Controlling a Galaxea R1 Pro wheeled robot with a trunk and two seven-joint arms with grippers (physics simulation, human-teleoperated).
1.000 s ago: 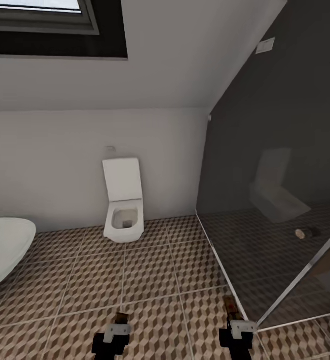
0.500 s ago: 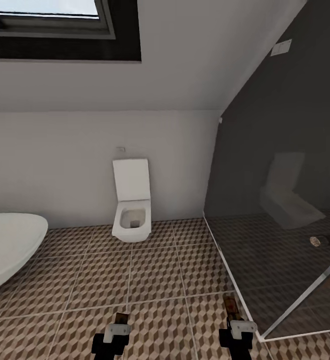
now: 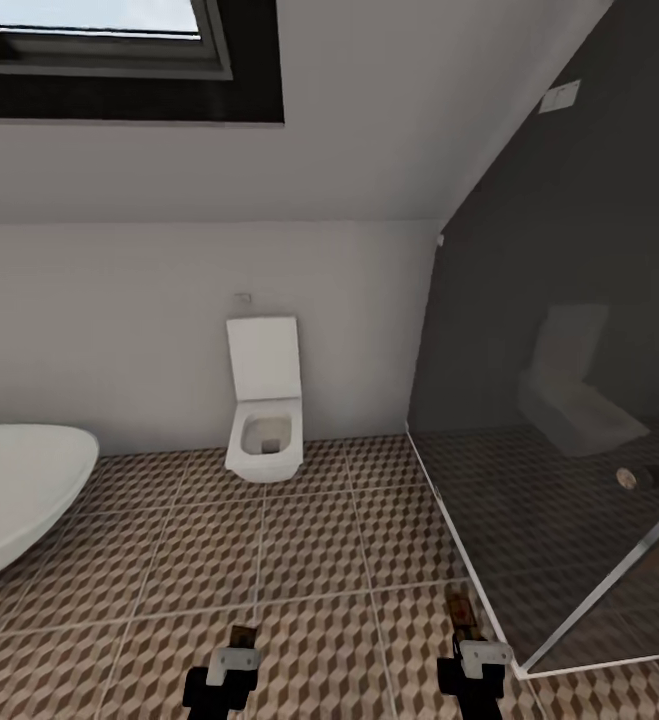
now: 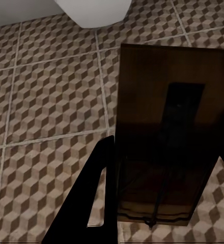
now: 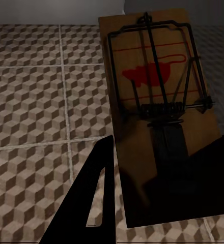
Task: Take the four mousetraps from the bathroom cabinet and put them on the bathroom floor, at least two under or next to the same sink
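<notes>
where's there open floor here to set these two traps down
Bare bathroom floor runs between the bathtub, the toilet and the glass panel. It is tighter by the panel's white edge, where the right gripper holds its mousetrap. The left gripper has tiles ahead.

Left wrist view: the left claw point(image 4: 163, 173), two black fingers, is closed on a flat rectangular tan-brown wooden mousetrap point(image 4: 170, 117) with dark metal wire parts. One finger point(image 4: 91, 198) lies at the board's 8 o'clock edge. Behind it: floor point(image 4: 46, 101) of large square tiles, brown-beige-white cube print, pale grout. White rounded fixture base point(image 4: 94, 10) at 11 o'clock of the mousetrap, on the floor.
</notes>
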